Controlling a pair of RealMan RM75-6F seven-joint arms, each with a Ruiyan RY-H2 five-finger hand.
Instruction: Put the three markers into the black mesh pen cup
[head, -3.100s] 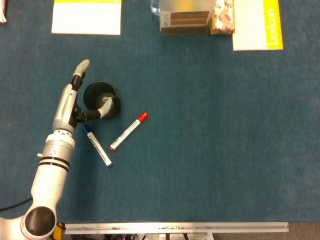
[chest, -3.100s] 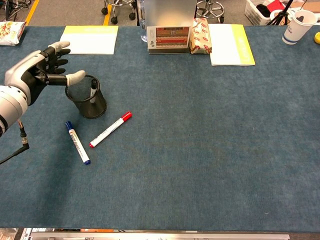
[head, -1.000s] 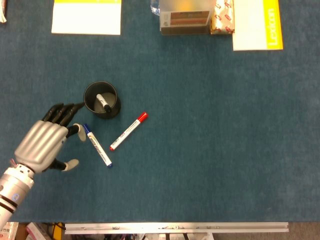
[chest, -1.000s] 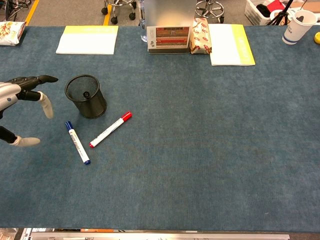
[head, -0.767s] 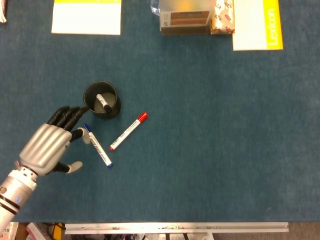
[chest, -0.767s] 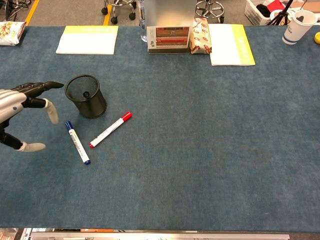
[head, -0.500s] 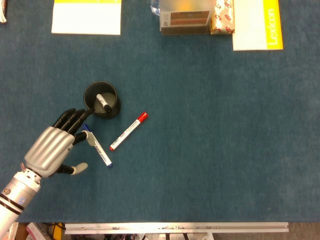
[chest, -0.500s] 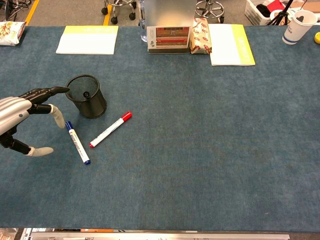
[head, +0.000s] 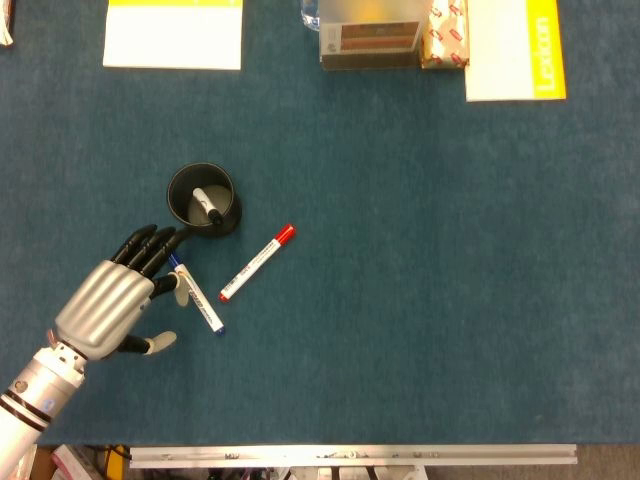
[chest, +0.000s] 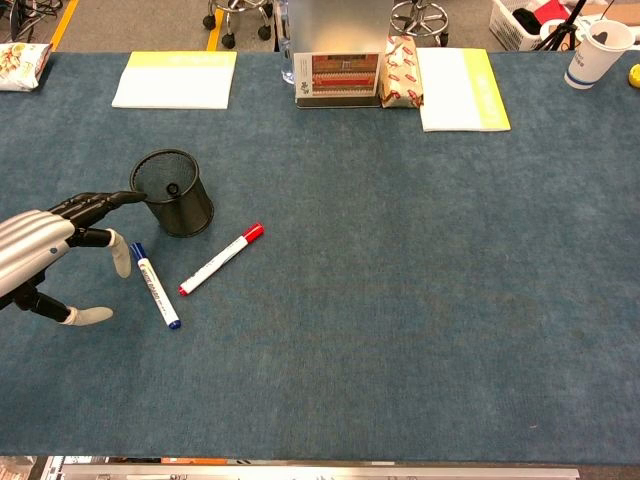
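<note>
One marker is already parked in the black mesh pen cup (head: 203, 199) near the tabletop's left edge, while the blue-capped marker (head: 196, 294) and red-capped marker (head: 257, 262) are left lying beside it, with the left hand (head: 107, 303) held empty, fingers (head: 150, 246) spread, over the blue one.

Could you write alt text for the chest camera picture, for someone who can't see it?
The robot's left hand, fingers apart and holding nothing, hovers beside a blue marker on a blue table. A red marker lies nearby, next to a black mesh pen cup.
</note>
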